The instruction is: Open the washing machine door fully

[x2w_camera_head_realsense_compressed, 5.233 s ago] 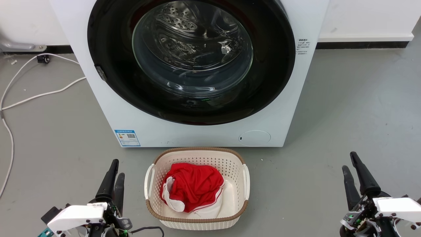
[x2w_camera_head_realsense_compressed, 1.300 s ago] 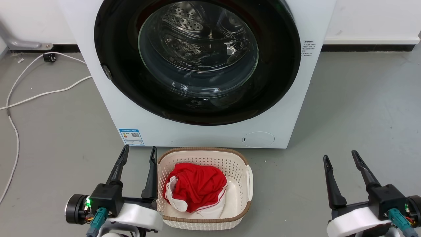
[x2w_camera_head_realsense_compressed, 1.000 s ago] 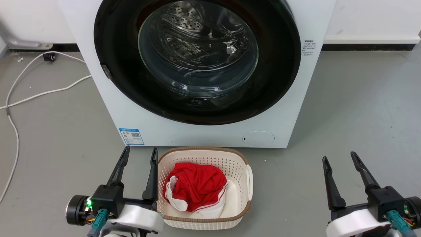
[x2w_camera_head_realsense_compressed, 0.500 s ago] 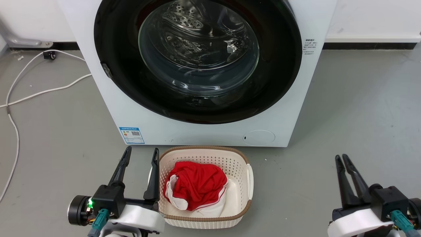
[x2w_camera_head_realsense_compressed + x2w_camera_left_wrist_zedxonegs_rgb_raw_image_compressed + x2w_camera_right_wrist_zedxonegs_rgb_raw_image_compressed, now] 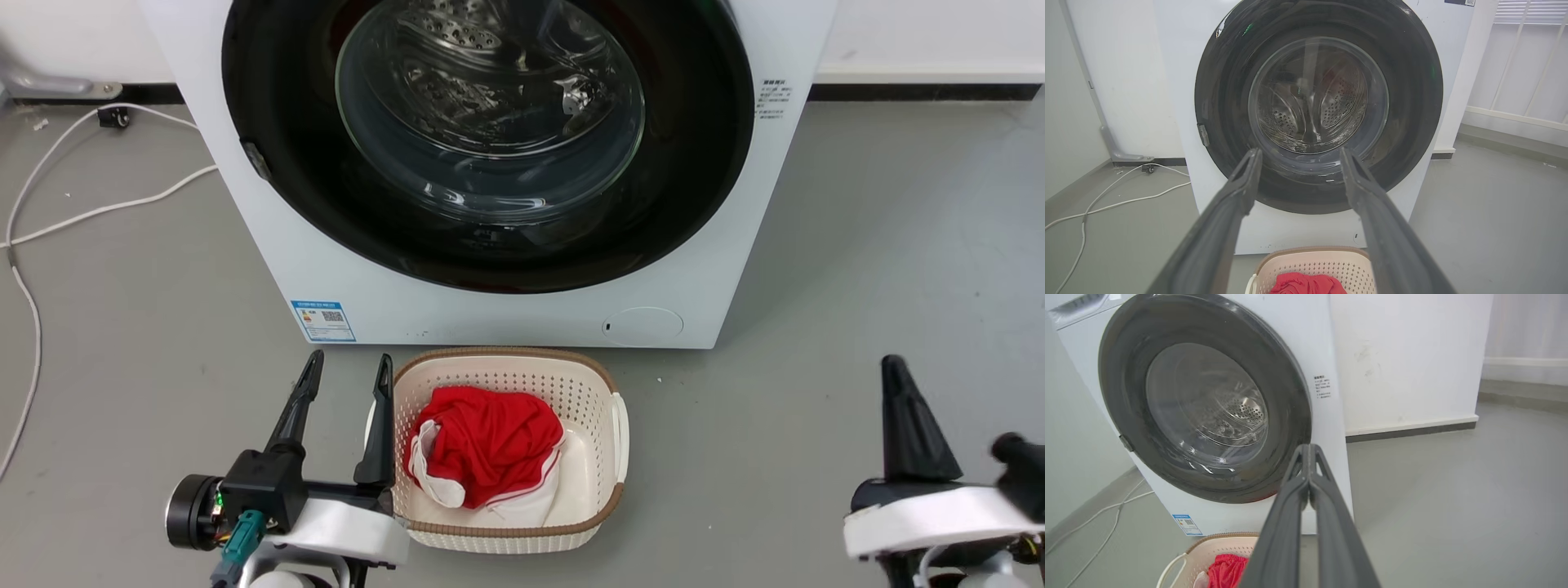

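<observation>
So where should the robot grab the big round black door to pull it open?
Probably the right rim of the washing machine door, coming in from the robot's right. The rest of the door is smooth, glossy and shut against the washing machine, with nothing to pinch. The shut right gripper is on that side.

Nothing legible. Washer (image 5: pixel 506 314) front, lower left corner: blue sticker (image 5: pixel 323 321) w/ QR code, print too small to read. Front's right edge: small dark print block (image 5: pixel 773 100), unreadable.
</observation>
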